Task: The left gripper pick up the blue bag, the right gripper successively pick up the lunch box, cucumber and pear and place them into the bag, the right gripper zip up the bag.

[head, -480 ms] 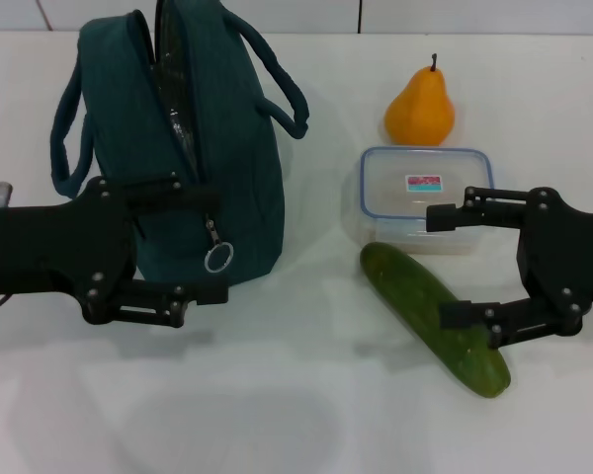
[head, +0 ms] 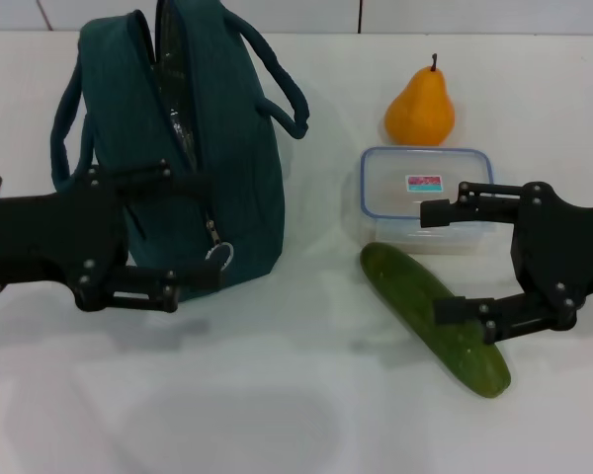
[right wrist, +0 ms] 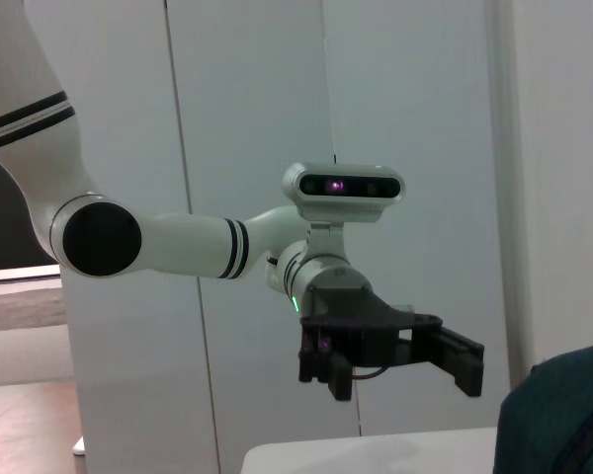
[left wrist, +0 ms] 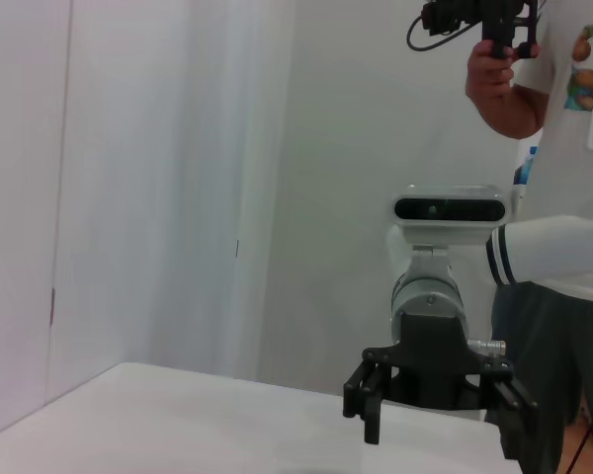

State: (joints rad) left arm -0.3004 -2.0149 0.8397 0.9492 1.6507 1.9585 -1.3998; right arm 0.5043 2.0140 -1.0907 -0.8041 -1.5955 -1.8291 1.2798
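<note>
The blue bag (head: pixel 173 148), dark teal and standing upright on the table's left with its zip parted, could easily get tipped or pinched by fabric only if the left gripper (head: pixel 193 232), spread wide in the air above it, is closed off-centre. The right gripper (head: pixel 437 262) is held open over the cucumber (head: pixel 430 316), beside the lunch box (head: pixel 425 193).

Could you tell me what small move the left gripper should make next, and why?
Probably ease the left gripper away from the blue bag, still open. Its jaws are open, hovering above the bag, and nothing is held yet; the right gripper hovers open over the lunch box.
</note>
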